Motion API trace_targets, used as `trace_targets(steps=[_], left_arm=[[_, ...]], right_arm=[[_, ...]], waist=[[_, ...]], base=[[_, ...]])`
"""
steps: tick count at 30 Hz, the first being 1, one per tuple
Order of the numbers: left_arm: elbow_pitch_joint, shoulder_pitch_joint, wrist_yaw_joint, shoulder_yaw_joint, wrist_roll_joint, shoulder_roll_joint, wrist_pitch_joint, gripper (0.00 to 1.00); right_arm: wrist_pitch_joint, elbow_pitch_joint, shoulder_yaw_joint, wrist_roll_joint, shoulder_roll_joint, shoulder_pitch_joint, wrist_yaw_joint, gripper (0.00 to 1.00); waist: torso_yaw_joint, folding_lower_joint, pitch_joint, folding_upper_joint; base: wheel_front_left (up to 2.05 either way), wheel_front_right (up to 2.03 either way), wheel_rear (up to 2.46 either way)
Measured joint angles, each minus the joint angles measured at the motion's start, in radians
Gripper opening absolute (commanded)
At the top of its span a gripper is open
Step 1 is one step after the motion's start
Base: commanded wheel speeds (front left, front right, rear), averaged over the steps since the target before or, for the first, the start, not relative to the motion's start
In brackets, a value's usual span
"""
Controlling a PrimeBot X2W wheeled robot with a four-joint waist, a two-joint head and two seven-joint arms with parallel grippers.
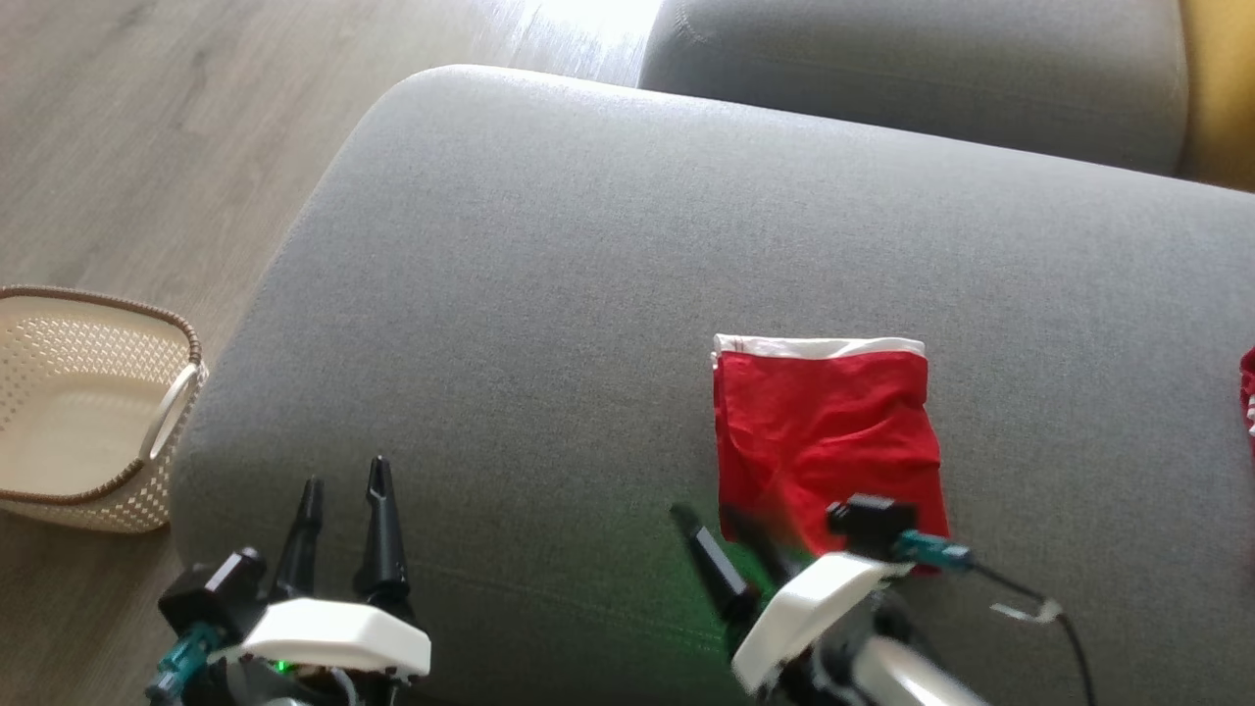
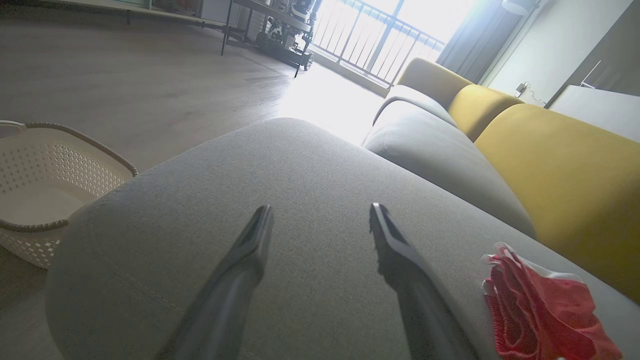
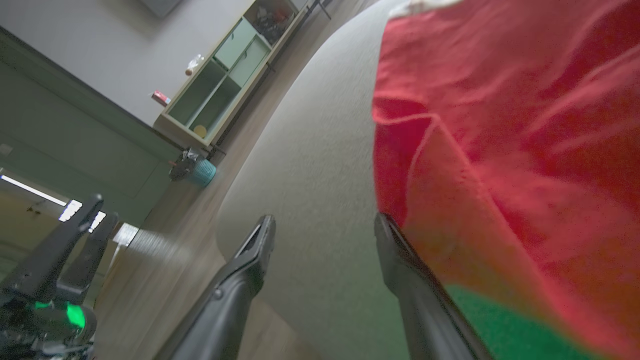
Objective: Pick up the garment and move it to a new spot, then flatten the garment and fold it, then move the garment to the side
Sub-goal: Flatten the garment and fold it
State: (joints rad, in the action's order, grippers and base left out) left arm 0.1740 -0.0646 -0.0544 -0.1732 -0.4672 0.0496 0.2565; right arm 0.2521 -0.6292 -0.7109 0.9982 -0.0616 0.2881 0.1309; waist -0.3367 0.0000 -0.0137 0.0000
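Red garment (image 1: 824, 431) lay folded near cushion (image 1: 510, 294) front edge. Left gripper (image 1: 345, 473) and right gripper (image 1: 706, 515) were open, apparently empty. Next: grip garment, shift aside.

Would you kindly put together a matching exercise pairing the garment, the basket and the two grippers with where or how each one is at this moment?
Things
1. garment
2. basket
3. left gripper
4. right gripper

Places or states
A. standing on the floor
B. open, one finger at the red cloth's near edge
C. folded, lying on the grey cushion
D. open, over bare cushion fabric

Pairs: 1-C, 2-A, 3-D, 4-B
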Motion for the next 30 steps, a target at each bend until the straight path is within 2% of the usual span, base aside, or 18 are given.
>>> trace_targets(steps=[3, 6, 12, 16, 21, 30], left_arm=[[0.000, -0.011, 0.000, 0.002, 0.000, 0.000, 0.000, 1.00], [0.000, -0.020, -0.009, 0.002, 0.000, 0.000, 0.000, 1.00], [-0.001, -0.019, -0.012, 0.005, 0.000, 0.000, 0.000, 1.00], [-0.002, -0.019, -0.016, 0.012, 0.000, 0.000, 0.000, 1.00], [-0.012, -0.019, -0.016, 0.016, 0.000, 0.000, 0.000, 1.00], [-0.055, -0.017, -0.017, 0.024, 0.003, 0.000, 0.000, 1.00]], right_arm=[[-0.001, 0.004, -0.072, 0.036, 0.000, -0.006, 0.000, 1.00], [-0.001, 0.020, -0.091, 0.061, 0.000, -0.004, 0.000, 1.00], [-0.001, 0.063, -0.084, 0.075, 0.000, 0.013, 0.000, 1.00], [-0.001, 0.133, -0.020, 0.031, 0.000, 0.014, 0.000, 1.00], [-0.001, 0.194, 0.153, -0.130, 0.000, 0.006, 0.000, 1.00], [0.000, 0.270, 0.506, -0.648, 0.000, -0.064, 0.000, 1.00]], waist=[[0.003, 0.0000, 0.003, 0.0000], [0.010, 0.0000, 0.007, 0.0000], [0.028, 0.0000, 0.016, 0.0000], [0.043, 0.0000, 0.021, 0.0000], [0.060, 0.0000, 0.025, 0.0000], [0.116, 0.0000, 0.022, 0.0000]], base=[[0.00, 0.00, 0.00], [0.00, 0.00, 0.00], [0.00, 0.00, 0.00], [0.00, 0.00, 0.00], [0.00, 0.00, 0.00], [0.00, 0.00, 0.00]])
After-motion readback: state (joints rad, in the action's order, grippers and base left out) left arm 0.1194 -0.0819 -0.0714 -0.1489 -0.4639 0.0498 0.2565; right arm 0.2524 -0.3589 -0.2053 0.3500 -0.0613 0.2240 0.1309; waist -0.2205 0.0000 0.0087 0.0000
